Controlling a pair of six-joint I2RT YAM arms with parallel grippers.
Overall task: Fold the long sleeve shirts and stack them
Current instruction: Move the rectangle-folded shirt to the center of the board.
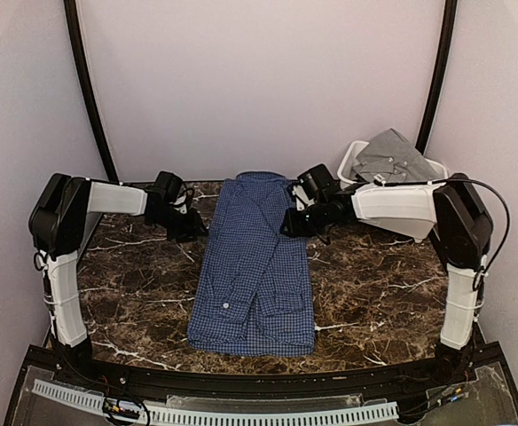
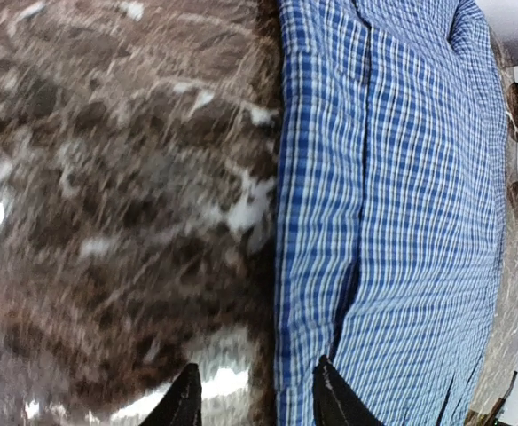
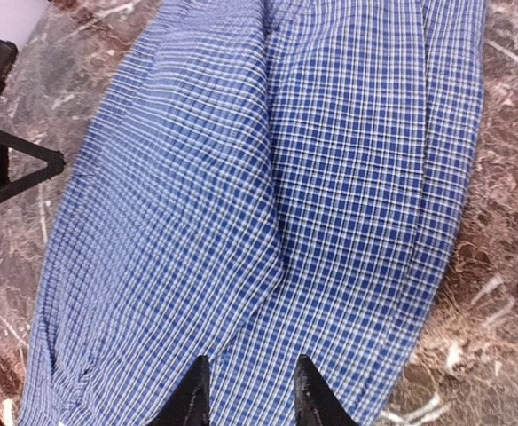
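The navy-blue checked shirt [image 1: 255, 284] lies flat on the marble table [image 1: 374, 275], folded into a long strip with its collar at the far end and its sleeves laid in. My left gripper [image 1: 192, 226] sits low at the shirt's left edge near the collar. In the left wrist view the left gripper [image 2: 255, 390] is open, one fingertip over bare marble and the other over the shirt [image 2: 401, 222]. My right gripper [image 1: 290, 224] hovers at the upper right side. In the right wrist view the right gripper [image 3: 250, 386] is open above flat cloth [image 3: 268, 177]. The grey shirt [image 1: 392, 155] is bunched in the bin.
A white plastic bin [image 1: 352, 161] stands at the back right corner, just behind the right arm. Bare marble shows on both sides of the blue shirt. Curtain walls close in the table at the back and sides.
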